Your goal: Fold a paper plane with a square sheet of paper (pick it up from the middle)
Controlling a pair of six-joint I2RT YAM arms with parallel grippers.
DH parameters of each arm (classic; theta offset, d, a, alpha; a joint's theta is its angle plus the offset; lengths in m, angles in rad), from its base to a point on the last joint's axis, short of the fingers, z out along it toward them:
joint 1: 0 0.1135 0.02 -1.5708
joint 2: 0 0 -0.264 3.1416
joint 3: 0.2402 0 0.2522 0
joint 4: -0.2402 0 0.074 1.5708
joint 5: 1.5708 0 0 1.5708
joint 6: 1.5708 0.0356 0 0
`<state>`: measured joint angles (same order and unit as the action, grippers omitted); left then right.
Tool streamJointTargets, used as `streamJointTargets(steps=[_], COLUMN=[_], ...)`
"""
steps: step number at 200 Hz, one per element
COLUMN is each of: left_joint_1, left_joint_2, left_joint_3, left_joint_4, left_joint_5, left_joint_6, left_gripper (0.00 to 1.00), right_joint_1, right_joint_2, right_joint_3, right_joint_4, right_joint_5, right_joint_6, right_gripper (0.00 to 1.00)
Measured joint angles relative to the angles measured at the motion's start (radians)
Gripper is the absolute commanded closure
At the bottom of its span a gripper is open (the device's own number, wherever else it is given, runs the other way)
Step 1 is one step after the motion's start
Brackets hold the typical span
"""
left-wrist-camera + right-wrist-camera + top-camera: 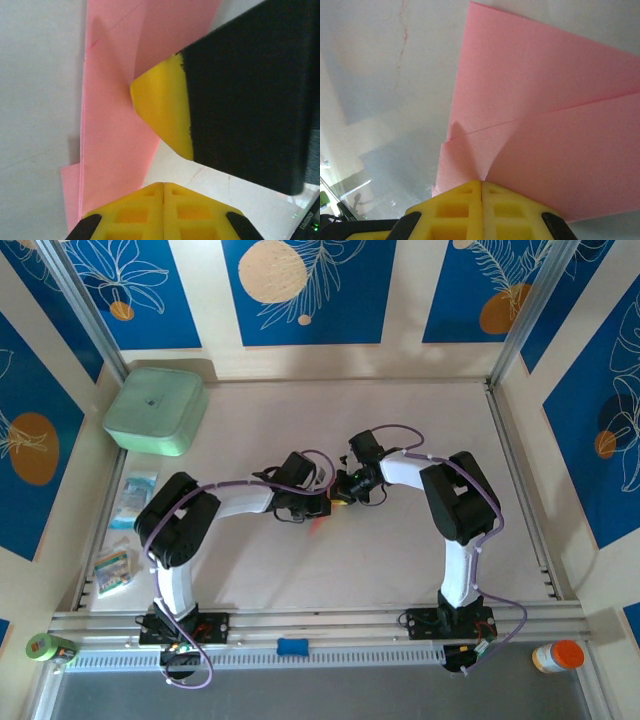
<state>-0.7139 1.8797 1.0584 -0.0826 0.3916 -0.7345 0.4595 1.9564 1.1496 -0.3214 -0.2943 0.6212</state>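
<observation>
Pressing the crease flat is best done with even strokes, so the layers are not skewed; left jaws and right jaws are shut on nothing, tips on the folded square sheet of paper (545, 100) in the middle of the counter (400, 570).

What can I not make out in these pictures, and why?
Top view: pink paper almost wholly hidden under the left tool and right tool; its shape is unclear.
Left wrist view: the right tool covers the paper's right part.
Right wrist view: paper cut off by the right edge.
Top view: print on the packets too small to read.
</observation>
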Motion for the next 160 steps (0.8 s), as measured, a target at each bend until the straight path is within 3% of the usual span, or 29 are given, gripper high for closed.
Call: streamJointTargets(steps=[84, 160], left_joint_1=[-0.001, -0.003], left_joint_2=[-0.053, -0.245], left_joint_3=[-0.121, -0.266], left_joint_4=[0.035, -0.187], left_joint_5=[0.011, 0.026], left_joint_6=[0.001, 0.012], left_gripper=[0.96, 0.91], right_joint_1=[-0.010, -0.022], right_joint_2=[0.011, 0.017], right_joint_3=[0.000, 0.003], right_joint_4=[0.004, 0.002], right_joint_5=[-0.029, -0.054], right_joint_6=[0.000, -0.026], right_gripper=[1.00, 1.00])
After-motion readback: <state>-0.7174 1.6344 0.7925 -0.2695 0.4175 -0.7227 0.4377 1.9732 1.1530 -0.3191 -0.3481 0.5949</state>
